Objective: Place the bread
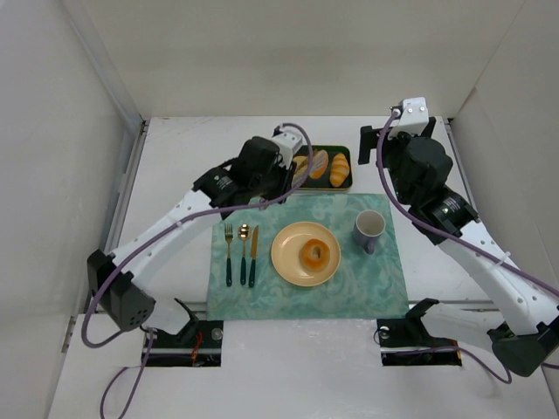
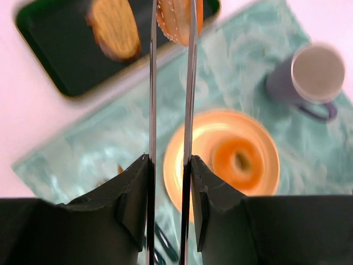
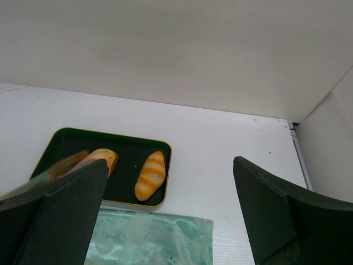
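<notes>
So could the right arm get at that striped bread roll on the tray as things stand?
Probably yes. The right gripper is open and faces the striped roll at the green tray's right end, with nothing between them. The left gripper is over the tray's other end, so it shouldn't block.
</notes>
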{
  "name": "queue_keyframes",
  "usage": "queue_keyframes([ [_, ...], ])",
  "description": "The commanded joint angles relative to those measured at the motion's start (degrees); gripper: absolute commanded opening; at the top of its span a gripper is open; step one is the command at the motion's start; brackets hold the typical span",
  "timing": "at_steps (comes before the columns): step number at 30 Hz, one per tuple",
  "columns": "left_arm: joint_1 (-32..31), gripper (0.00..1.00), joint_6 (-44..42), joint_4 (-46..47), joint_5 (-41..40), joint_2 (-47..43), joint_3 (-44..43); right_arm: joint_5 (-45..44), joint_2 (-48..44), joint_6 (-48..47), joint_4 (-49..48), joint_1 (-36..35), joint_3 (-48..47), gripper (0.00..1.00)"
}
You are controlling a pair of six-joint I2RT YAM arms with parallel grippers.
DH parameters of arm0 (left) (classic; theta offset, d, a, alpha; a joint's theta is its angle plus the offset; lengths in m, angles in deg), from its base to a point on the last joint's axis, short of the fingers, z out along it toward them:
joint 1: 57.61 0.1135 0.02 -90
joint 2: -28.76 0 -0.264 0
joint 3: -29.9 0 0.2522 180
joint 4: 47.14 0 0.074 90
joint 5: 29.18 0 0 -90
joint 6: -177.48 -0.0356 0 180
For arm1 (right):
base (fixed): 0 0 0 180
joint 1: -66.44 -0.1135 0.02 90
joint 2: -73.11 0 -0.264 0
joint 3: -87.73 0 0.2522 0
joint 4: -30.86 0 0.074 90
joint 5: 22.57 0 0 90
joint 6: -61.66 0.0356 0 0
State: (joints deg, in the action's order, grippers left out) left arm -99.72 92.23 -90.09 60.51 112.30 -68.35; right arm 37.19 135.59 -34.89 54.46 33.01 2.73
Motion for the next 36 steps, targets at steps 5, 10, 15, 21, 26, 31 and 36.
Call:
queue_keyframes([
  [5,-7.28,0.19,11.22,-7.35,-4.51,-15.51,13.46,-2.81,-1.75,-0.75,-4.66,0.21,0.23,1.0],
  [10,-10.28,0.19,16.59,-12.02,-5.74,-20.17,17.15,-2.29,-1.13,-0.75,-4.66,0.21,0.23,1.0],
  [15,-11.41,0.19,18.89,-14.4,-4.69,-22.72,21.11,-2.28,-1.13,-0.75,-4.66,0.21,0.23,1.0],
  [21,-12.12,0.19,20.65,-17.12,-3.46,-23.34,22.88,-1.75,-1.13,-0.75,-4.66,0.21,0.23,1.0],
  [26,-12.12,0.2,20.65,-18.97,-2.33,-23.87,23.4,-1.75,-1.13,-0.75,-4.66,0.21,0.23,1.0],
  [31,-12.12,0.27,19.6,-20.03,-1.09,-22.82,23.4,-1.75,-1.13,-0.75,-4.66,0.21,0.23,1.0],
  [36,-12.12,0.33,18.98,-21.35,-0.56,-21.76,23.4,-1.75,-1.13,-0.75,-4.66,0.21,0.23,1.0],
])
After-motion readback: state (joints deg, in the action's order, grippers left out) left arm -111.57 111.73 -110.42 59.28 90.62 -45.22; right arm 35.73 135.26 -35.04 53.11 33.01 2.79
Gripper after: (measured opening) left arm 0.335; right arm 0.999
